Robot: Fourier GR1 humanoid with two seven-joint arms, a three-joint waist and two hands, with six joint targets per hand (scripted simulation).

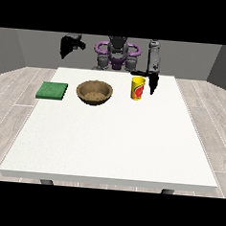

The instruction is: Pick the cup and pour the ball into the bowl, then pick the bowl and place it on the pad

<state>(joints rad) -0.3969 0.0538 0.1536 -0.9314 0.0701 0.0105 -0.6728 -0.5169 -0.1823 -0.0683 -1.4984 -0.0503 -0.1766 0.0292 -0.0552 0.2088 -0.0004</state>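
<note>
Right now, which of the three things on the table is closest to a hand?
The yellow cup. The hand at the view's right sits right beside it, while the brown bowl and green pad lie farther toward the view's left.

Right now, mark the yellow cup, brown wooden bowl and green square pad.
yellow cup (pixel 138 88), front view, on its side wall.
brown wooden bowl (pixel 94 99), front view, on its near outer wall.
green square pad (pixel 52 90), front view, on its top face.

On the table, the pad lies at the view's left, the bowl just right of it. The cup stands right of the bowl, apart from it.
</note>
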